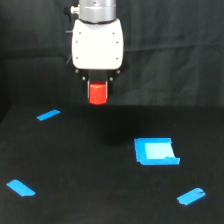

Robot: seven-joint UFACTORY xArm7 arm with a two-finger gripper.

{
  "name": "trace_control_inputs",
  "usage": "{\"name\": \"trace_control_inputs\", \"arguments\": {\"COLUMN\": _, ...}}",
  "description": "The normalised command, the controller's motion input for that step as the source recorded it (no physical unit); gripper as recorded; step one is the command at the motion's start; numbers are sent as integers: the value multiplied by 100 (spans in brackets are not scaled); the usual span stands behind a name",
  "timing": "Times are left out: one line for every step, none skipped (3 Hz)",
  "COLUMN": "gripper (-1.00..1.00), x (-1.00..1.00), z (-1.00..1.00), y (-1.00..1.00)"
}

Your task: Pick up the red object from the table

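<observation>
We see the small red-orange stubby cylinder upright, axis toward twelve o'clock, clenched by the white gripper above the matte black table.

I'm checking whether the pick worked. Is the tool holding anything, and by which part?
Yes: the tool holds the red object by its upper end, lifted above the table.
</observation>
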Motion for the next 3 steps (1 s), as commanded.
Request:
{"name": "trace_control_inputs", "arguments": {"gripper": -100, "x": -1, "z": 2, "y": -3}}
{"name": "trace_control_inputs", "arguments": {"gripper": -100, "x": -1, "z": 5, "y": -1}}
{"name": "trace_control_inputs", "arguments": {"gripper": -100, "x": -1, "z": 6, "y": -1}}
